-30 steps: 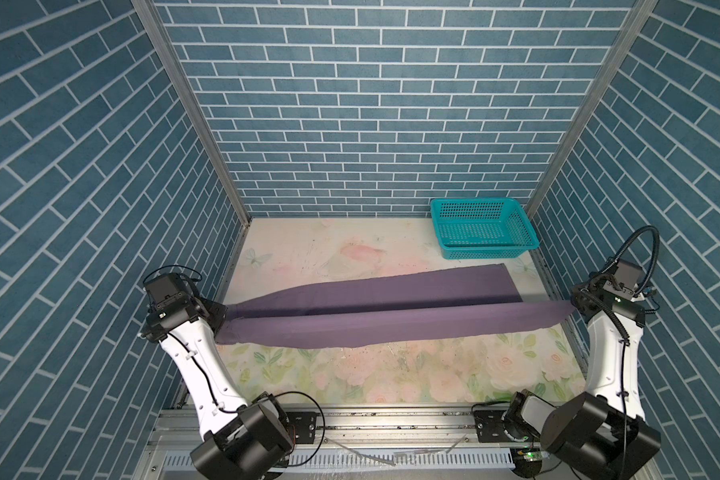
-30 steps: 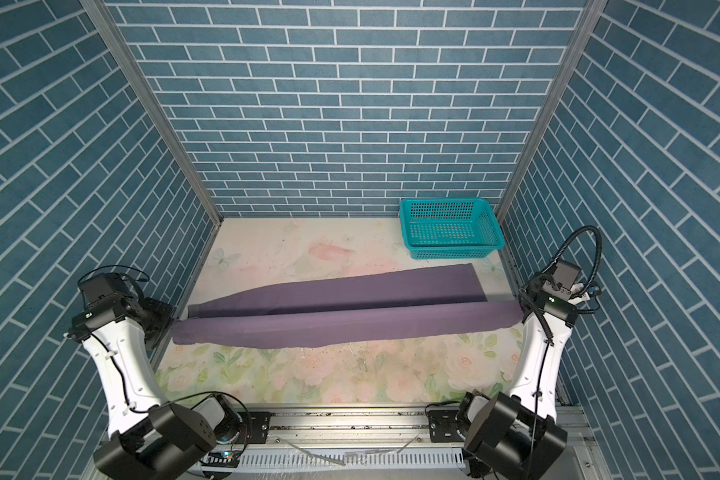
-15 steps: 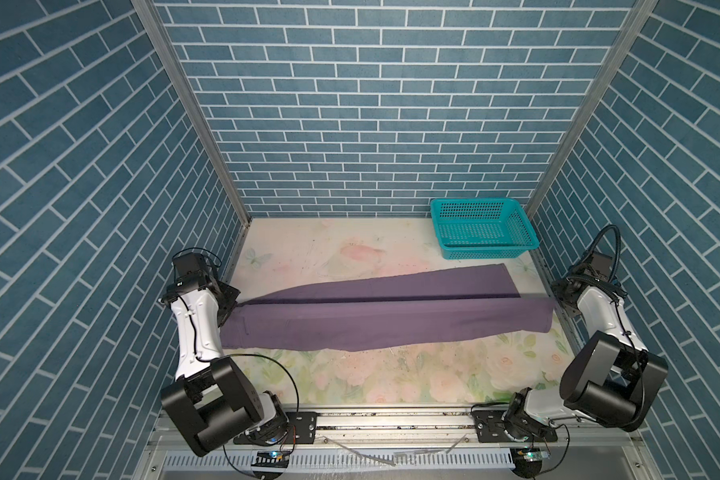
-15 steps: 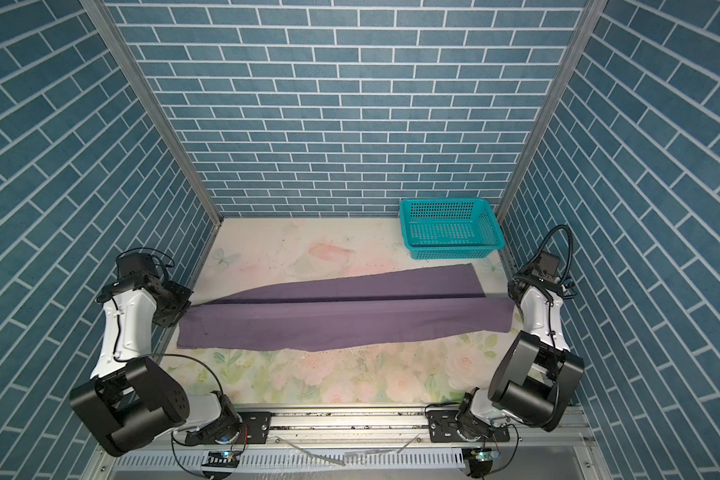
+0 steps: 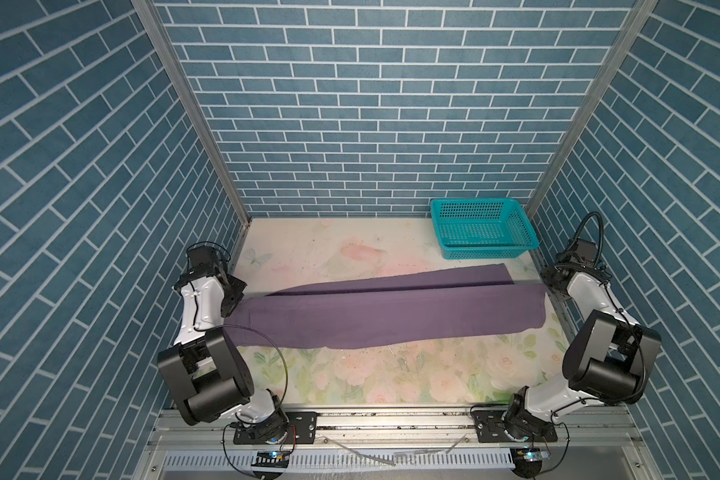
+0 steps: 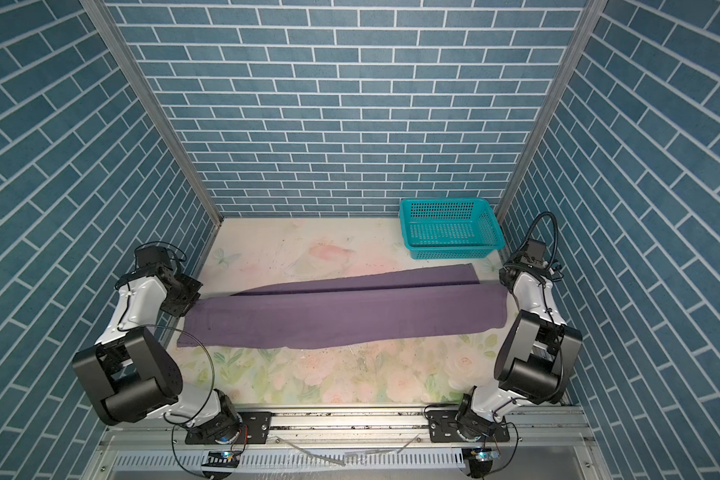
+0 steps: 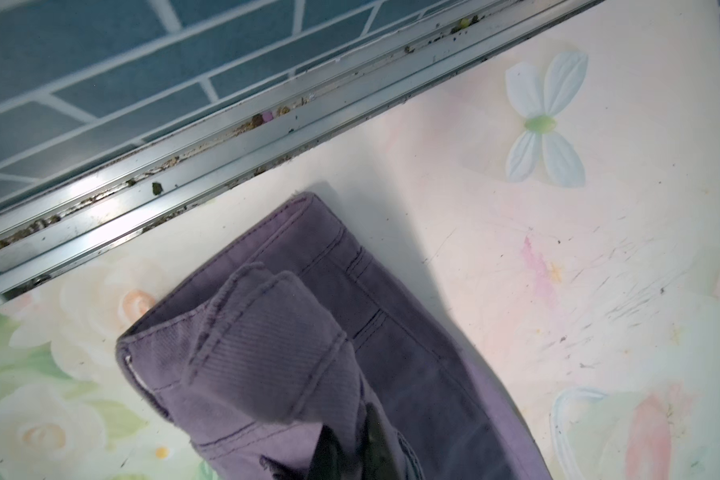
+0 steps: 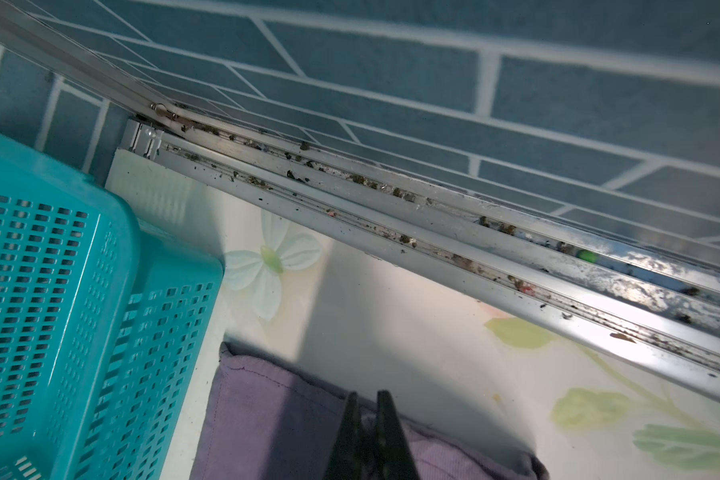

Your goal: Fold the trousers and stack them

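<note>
Floral table (image 5: 391, 374): one pair trousers (image 5: 391, 311), one basket (image 5: 485, 250).

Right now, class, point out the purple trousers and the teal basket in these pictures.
trousers (image 5: 391, 313): in a top view, on the middle of the nearer leg.
basket (image 5: 489, 251): in a top view, on its front wall.

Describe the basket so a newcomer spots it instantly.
Start at the floral table and go to its far right corner in a top view. There sits the basket, just beyond the trousers. It alone is rigid, teal and perforated; the trousers are flat purple cloth.
</note>
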